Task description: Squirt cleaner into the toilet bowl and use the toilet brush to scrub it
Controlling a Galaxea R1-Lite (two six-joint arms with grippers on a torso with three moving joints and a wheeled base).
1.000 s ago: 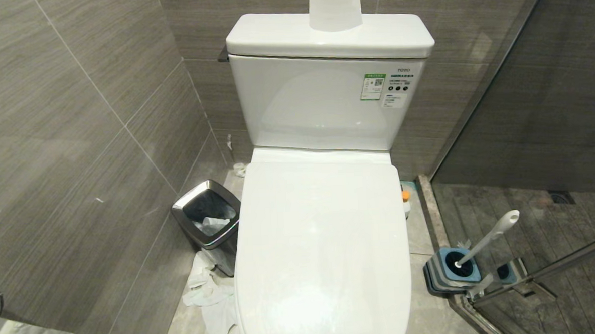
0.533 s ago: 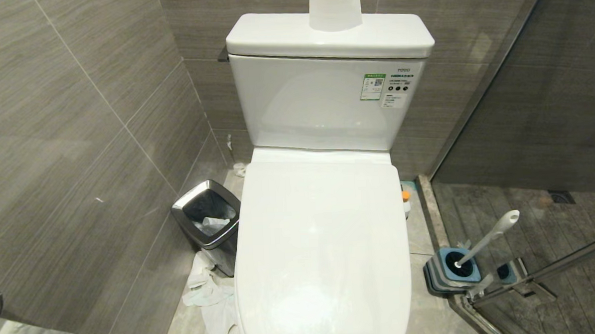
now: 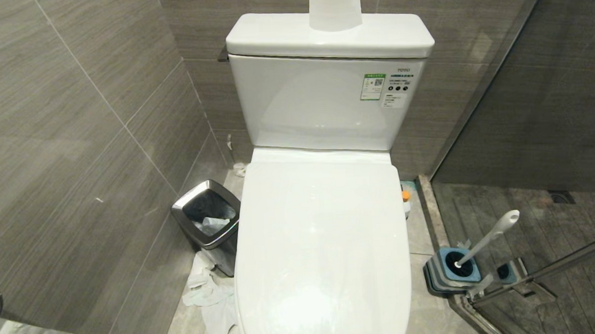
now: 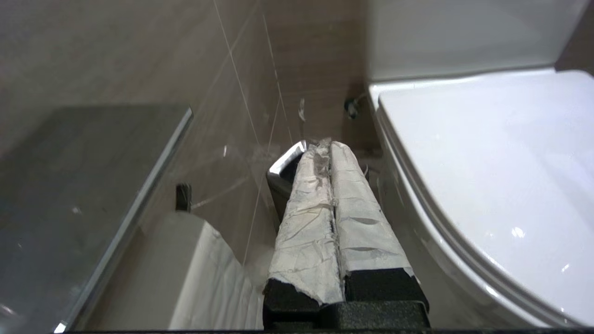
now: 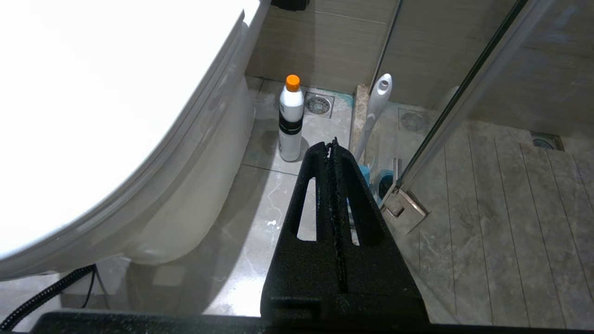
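The white toilet [image 3: 325, 236] fills the middle of the head view with its lid down, so the toilet bowl is hidden. The cleaner [image 5: 291, 118], a pale bottle with an orange cap [image 3: 405, 195], stands on the floor at the toilet's right. The toilet brush [image 3: 489, 236] leans in its blue-and-grey holder [image 3: 450, 271] further right; its handle [image 5: 373, 111] shows in the right wrist view. My left gripper [image 4: 325, 144], fingers wrapped in white tape, is shut and empty beside the toilet's left edge. My right gripper [image 5: 331, 144] is shut and empty, short of the cleaner. Neither arm shows in the head view.
A chrome-rimmed black bin [image 3: 210, 216] stands left of the toilet with crumpled paper [image 3: 210, 296] on the floor before it. A paper roll [image 3: 334, 7] sits on the cistern. A glass shower door [image 3: 543, 271] with a metal hinge [image 5: 403, 211] stands right of the brush.
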